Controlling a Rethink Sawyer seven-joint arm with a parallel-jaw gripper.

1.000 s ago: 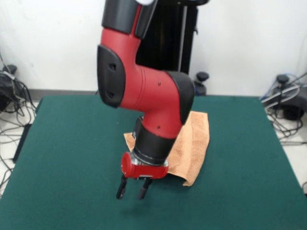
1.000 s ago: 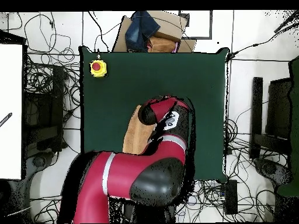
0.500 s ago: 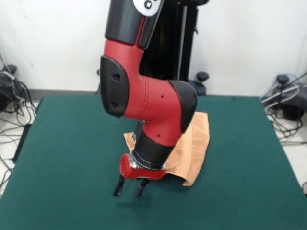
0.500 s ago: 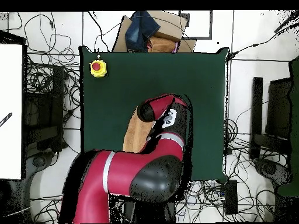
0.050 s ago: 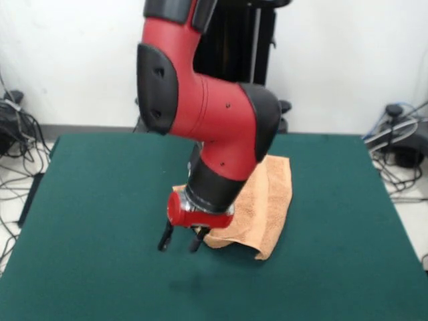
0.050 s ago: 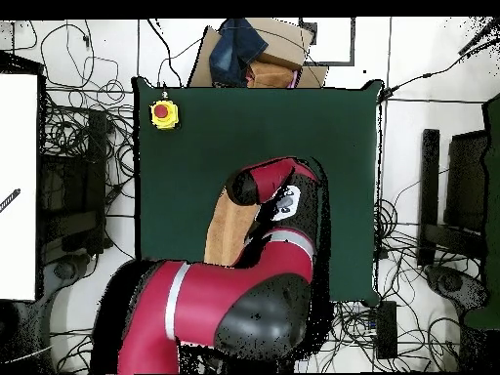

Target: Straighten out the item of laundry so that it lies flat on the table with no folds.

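A yellow box with a red button (image 6: 164, 113) sits on the table (image 5: 100, 200) close to one corner, seen from overhead, well apart from everything else on the green top. Beyond the table edge on that far side, a cardboard box (image 6: 283, 61) holds a bundle of dark blue cloth (image 6: 239, 49), and tangled cables (image 6: 88, 146) cover the floor around the table. The red and black arm (image 5: 207, 127) reaches over the middle of the tabletop and hides a good part of the towel (image 5: 271, 200) in both views. The gripper (image 5: 179, 239) hangs just above the green surface beside the towel's near corner, its two dark fingers (image 5: 164, 239) spread apart with nothing between them. The peach-orange towel lies around the centre of the tabletop, doubled over on itself, with a raised fold along one side and a corner curling under at its near end.
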